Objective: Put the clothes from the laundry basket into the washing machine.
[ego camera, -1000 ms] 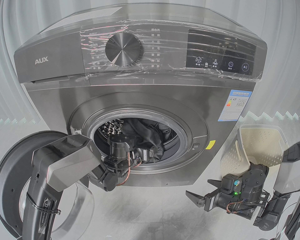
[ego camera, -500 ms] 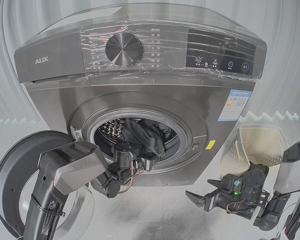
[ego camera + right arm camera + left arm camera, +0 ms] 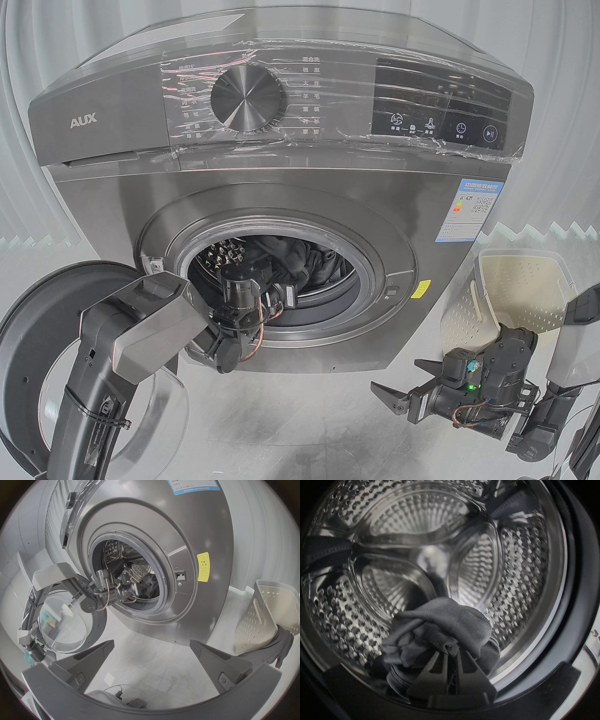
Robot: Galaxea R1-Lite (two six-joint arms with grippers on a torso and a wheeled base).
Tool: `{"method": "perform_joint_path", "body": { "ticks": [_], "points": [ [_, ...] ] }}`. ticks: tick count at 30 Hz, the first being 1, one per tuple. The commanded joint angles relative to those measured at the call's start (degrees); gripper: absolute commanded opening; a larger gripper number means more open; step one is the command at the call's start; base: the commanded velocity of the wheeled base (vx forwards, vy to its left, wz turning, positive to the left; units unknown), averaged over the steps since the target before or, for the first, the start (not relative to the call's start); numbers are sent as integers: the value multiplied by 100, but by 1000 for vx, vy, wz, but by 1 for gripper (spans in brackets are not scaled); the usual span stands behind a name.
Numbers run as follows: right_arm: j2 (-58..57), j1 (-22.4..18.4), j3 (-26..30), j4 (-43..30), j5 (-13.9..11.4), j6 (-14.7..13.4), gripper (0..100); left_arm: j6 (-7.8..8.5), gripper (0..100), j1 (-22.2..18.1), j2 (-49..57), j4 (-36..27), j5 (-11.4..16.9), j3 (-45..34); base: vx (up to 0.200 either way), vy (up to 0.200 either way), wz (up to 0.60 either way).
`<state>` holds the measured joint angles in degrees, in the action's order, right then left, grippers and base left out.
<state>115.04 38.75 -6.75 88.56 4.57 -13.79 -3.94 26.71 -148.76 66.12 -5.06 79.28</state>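
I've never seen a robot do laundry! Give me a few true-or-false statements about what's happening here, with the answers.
1. The washing machine has its door shut. False: the door is swung wide open.
2. The left gripper is pinching a dark garment inside the drum. True.
3. The right gripper is clutching a sock. False: it is open and empty, well above the floor.
4. A laundry basket stands beside the machine. True.
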Motion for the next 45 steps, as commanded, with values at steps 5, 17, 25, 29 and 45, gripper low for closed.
{"method": "perform_joint_path", "body": {
  "ticks": [5, 17, 25, 29, 45],
  "points": [
    [9, 1, -1, 3, 0, -1, 100, -19, 0, -333, -12, 15, -259, 888, 0, 0, 0],
    [9, -8, 16, 3, 0, -1, 100, -72, 100, -263, -48, 50, -250, 677, 0, 0, 0],
    [9, -8, 16, 3, 0, -1, 100, -54, 100, -140, -12, 129, -180, 220, 0, 0, 0],
    [9, -8, 25, 3, 0, -1, 100, -46, 100, -8, 31, 252, -180, -88, 0, 0, 0],
    [-87, -79, 69, 3, 0, -1, 100, -81, 100, 1381, 1991, 1166, -4, -3647, 0, 0, 0]
  ]
}}
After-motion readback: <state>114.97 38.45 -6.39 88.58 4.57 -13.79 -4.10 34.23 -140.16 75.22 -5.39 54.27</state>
